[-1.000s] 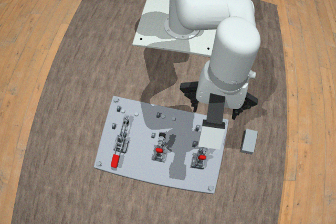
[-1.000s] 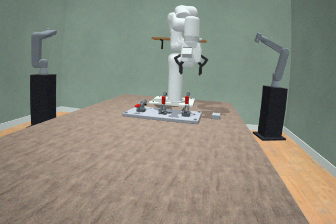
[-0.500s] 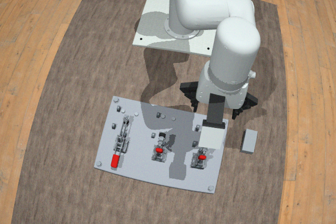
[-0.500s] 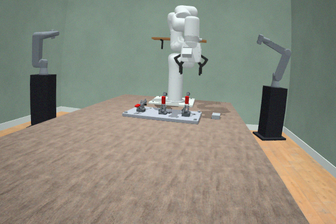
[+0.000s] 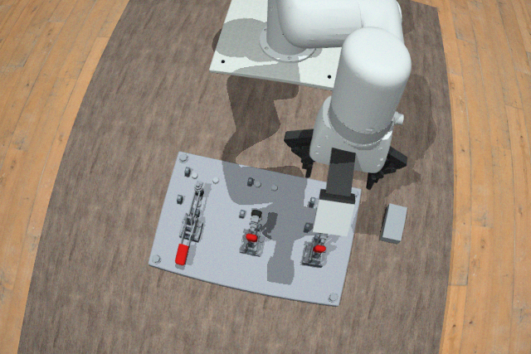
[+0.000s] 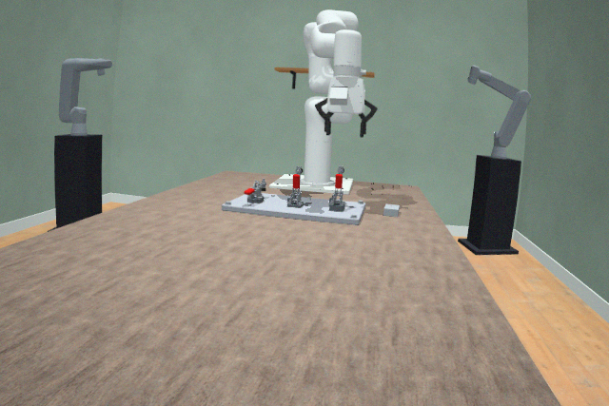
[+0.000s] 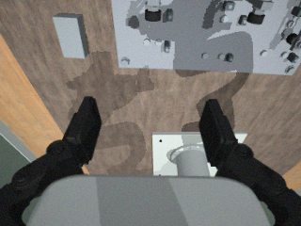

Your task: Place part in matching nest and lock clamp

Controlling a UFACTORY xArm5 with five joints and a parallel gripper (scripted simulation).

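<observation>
Overhead, the claw (image 5: 338,179) (image 6: 344,133) (image 7: 150,110) hangs well above the bench (image 5: 107,170) (image 6: 275,303) (image 7: 127,89), its fingers spread wide apart with nothing between them. The part (image 5: 393,222) (image 6: 391,209) (image 7: 71,37), a grey block, lies on the bench just beside a short edge of the fixture (image 5: 222,255) (image 6: 314,213) (image 7: 146,56), apart from it, with bare bench showing all round the block. Beyond its far side, a strip of bench runs to the bench's long edge. On the fixture, the end clamp (image 5: 189,223) (image 6: 253,196) farthest from the part has its red handle laid down toward the plate's edge; the middle clamp (image 5: 251,243) (image 6: 295,200) and the near clamp (image 5: 315,254) (image 6: 337,203) have theirs upright. The white base plate (image 5: 240,7) (image 6: 280,183) (image 7: 160,157) stands behind, well apart from the fixture.
</observation>
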